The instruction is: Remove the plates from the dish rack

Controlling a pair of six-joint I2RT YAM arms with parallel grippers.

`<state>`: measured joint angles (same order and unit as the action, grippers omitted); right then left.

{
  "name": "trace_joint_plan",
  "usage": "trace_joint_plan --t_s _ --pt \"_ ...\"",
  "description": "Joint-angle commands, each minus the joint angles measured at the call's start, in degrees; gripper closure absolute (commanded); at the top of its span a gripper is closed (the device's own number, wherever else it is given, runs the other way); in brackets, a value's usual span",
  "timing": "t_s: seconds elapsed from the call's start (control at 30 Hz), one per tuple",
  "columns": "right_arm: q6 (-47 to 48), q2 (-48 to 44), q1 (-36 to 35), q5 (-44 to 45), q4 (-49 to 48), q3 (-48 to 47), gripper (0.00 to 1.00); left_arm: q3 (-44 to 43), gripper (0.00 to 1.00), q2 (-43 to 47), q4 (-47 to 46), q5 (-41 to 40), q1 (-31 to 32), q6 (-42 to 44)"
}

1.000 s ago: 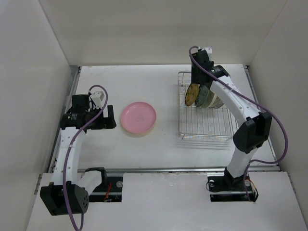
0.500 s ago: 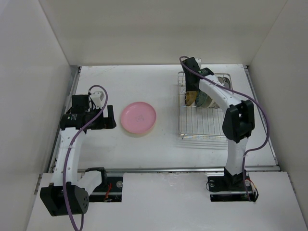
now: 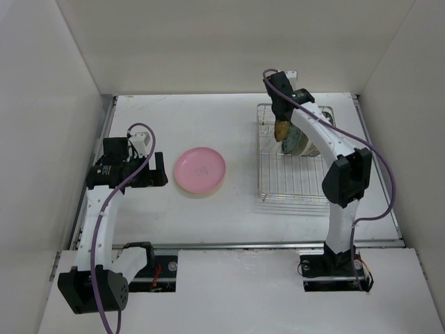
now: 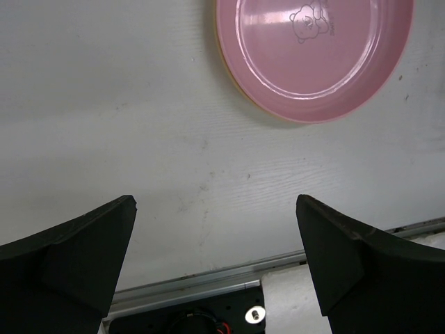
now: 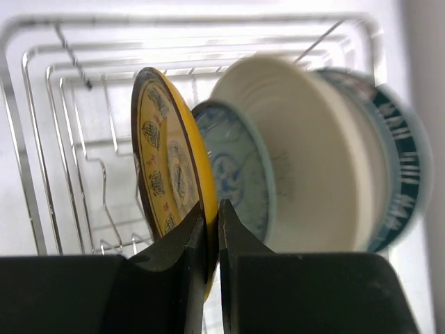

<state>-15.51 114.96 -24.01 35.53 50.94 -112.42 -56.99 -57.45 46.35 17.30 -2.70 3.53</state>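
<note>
My right gripper [image 3: 283,124] is shut on the rim of a small yellow patterned plate [image 3: 282,131] that stands on edge in the silver wire dish rack [image 3: 295,184]. In the right wrist view my right gripper [image 5: 212,206] pinches the yellow plate [image 5: 163,160]. Behind it stand a teal-blue patterned plate [image 5: 233,174], a large cream plate [image 5: 313,160] and a plate with a dark blue patterned rim [image 5: 403,181]. The pink plate [image 3: 199,169] lies flat on the table with a cream-yellow edge [image 4: 274,117] showing under it. My left gripper [image 3: 160,170] is open and empty to its left.
White walls close in the table on the left, back and right. The rack's raised wire sides [image 5: 42,139] surround the held plate. A metal rail [image 4: 208,282] runs along the table's near edge. The left gripper [image 4: 215,202] hovers over bare table to the left of the pink plate [image 4: 320,56].
My right arm's elbow has swung from the right toward the middle. The yellow plate in its jaws has turned more edge-on and shifted slightly toward the back. The left arm has not moved.
</note>
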Motion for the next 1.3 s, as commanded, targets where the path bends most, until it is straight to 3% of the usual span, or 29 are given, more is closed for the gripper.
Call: trace_joint_plan --t_s 0.0,0.1,0.2,0.23,0.27,0.33,0.37,0.47,0.6,0.73,0.9,1.07,1.2,1.23,1.27 --pt "2.24 -6.23 -1.48 9.36 1.61 -7.62 1.0 0.13 0.01 1.11 -0.03 0.89 0.06 -0.45" --pt "2.24 -8.43 -2.01 9.39 2.84 -13.51 1.0 -0.4 0.01 1.11 -0.03 2.2 0.06 -0.45" --pt "2.76 -12.38 -2.01 -2.79 -0.9 -13.53 1.0 -2.68 0.01 -0.03 -0.03 4.14 0.06 0.68" --pt "3.46 -13.43 -2.01 -8.58 -3.19 -11.7 1.0 -3.73 0.01 -1.07 -0.03 5.97 0.06 1.38" --pt "4.42 -14.4 -2.01 -22.64 -5.74 -6.63 1.0 -6.87 0.01 -2.74 -0.03 7.04 0.06 2.09" --pt "5.14 -15.11 -2.01 -36.43 -12.25 -2.21 1.0 -11.54 0.01 -5.29 2.33 10.1 0.06 4.28" --pt "5.14 -15.11 -2.53 -49.02 -14.27 -0.54 1.0 -14.09 0.01 -6.69 3.3 11.34 0.06 4.99" --pt "3.74 -14.42 -4.19 -67.01 -24.28 6.15 1.0 -22.97 0.01 -12.15 6.12 17.03 0.06 6.23" --pt "3.11 -11.34 -8.05 -78.99 -31.24 8.71 1.0 -27.02 0.01 -15.93 3.85 24.69 0.06 3.16" --pt "1.97 -8.35 -10.44 -84.57 -34.41 8.19 1.0 -26.51 0.01 -19.27 1.9 30.07 0.06 1.13" --pt "0.31 -7.12 -11.76 -85.71 -37.39 8.7 1.0 -25.36 0.04 -21.21 3.31 25.96 0.06 1.13" --pt "-2.15 -5.8 -13.51 -87.99 -39.95 9.76 1.0 -24.04 0.2 -21.21 2.78 29.1 0.06 2.01" --pt "-2.77 -3.87 -14.13 -88.0 -40.57 9.24 1.0 -24.04 0.48 -22.35 5.32 33.4 0.59 2.89" --pt "-3.3 -3.86 -14.13 -88.0 -40.57 9.24 1.0 -24.65 0.65 -22.35 6.64 34.11 0.59 3.67" --pt "-3.3 -3.86 -14.13 -87.22 -41.18 9.24 1.0 -24.66 0.73 -22.88 7.17 34.81 0.59 4.2"
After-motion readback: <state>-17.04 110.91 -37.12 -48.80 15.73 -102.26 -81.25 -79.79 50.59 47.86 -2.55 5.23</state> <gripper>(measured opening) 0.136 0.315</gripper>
